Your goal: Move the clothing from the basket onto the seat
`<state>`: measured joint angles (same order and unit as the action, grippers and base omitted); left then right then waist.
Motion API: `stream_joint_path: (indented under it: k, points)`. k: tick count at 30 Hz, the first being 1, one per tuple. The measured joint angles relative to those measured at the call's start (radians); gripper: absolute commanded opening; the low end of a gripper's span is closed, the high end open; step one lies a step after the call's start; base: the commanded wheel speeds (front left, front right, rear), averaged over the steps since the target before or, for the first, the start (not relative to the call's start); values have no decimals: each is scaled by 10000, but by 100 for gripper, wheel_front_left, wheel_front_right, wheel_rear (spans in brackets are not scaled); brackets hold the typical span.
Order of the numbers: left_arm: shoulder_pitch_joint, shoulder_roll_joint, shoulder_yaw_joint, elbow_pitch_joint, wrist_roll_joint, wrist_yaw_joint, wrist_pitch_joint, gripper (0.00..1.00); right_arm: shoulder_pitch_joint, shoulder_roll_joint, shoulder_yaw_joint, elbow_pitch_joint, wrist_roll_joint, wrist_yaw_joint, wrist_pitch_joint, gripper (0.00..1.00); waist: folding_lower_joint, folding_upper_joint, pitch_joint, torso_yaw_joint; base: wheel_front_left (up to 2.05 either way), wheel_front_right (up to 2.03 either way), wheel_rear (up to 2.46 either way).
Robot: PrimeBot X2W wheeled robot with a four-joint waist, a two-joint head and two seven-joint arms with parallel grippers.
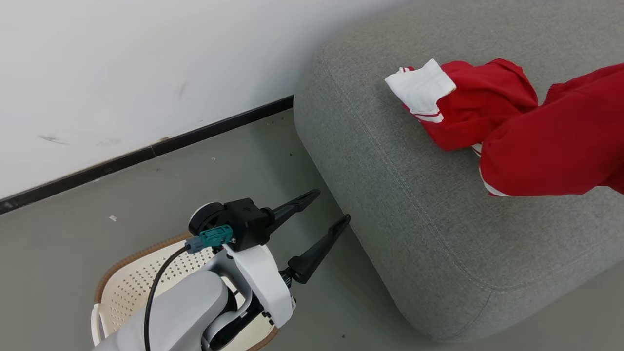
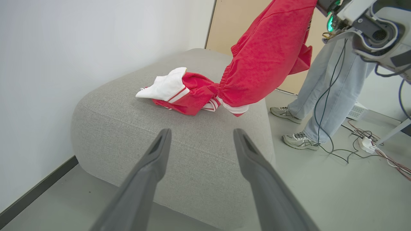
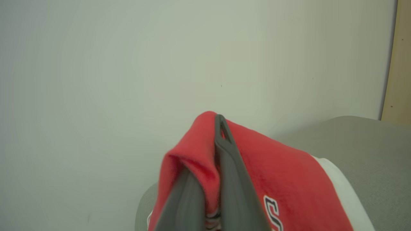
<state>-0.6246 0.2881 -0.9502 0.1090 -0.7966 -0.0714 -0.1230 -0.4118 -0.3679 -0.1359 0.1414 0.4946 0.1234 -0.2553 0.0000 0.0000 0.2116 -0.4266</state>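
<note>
One red-and-white garment (image 1: pixel 448 105) lies crumpled on the grey seat (image 1: pixel 414 204). A second red garment (image 1: pixel 551 141) hangs above it, its lower end touching the cushion. In the right wrist view my right gripper (image 3: pixel 214 141) is shut on this red garment (image 3: pixel 257 166), with fabric folded over the fingers. The left wrist view shows the hanging garment (image 2: pixel 266 54) over the seat (image 2: pixel 192 150). My left gripper (image 1: pixel 332 205) is open and holds nothing, low beside the seat's near corner, pointing at it (image 2: pixel 202 133). The cream basket (image 1: pixel 131 287) sits on the floor under my left forearm, its visible bottom bare.
A person in jeans and sneakers (image 2: pixel 324 96) stands on the floor at the seat's far side. Cables and a power strip (image 2: pixel 366 144) lie near their feet. A white wall with a black baseboard (image 1: pixel 146 151) runs behind the basket and the seat.
</note>
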Motion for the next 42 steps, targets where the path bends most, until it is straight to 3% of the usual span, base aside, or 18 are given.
stream_joint_path:
  k: [12, 23, 34, 42]
  points:
    - [-9, 412, 146, -631, 84, 249, 268, 100, -892, -897, 238, 1058, 8, 0, 230, 0, 0, 0, 674, 365, 0, 0, 0]
    - [-57, 742, 282, -1248, 84, 420, 558, 100, -2048, -1306, 550, 1827, -140, 2, 399, 0, 0, 0, 1427, 716, 0, 0, 0]
    - [-110, 1135, 470, -1860, 86, 514, 692, 100, -2822, -1315, 754, 2784, -512, 2, 416, 0, 0, 0, 2252, 1073, 0, 0, 0]
    - [-452, 1315, 594, -2240, 245, 512, 706, 100, -2933, -880, 1147, 3248, -669, 2, 451, 0, 0, 0, 2834, 1298, 0, 0, 0]
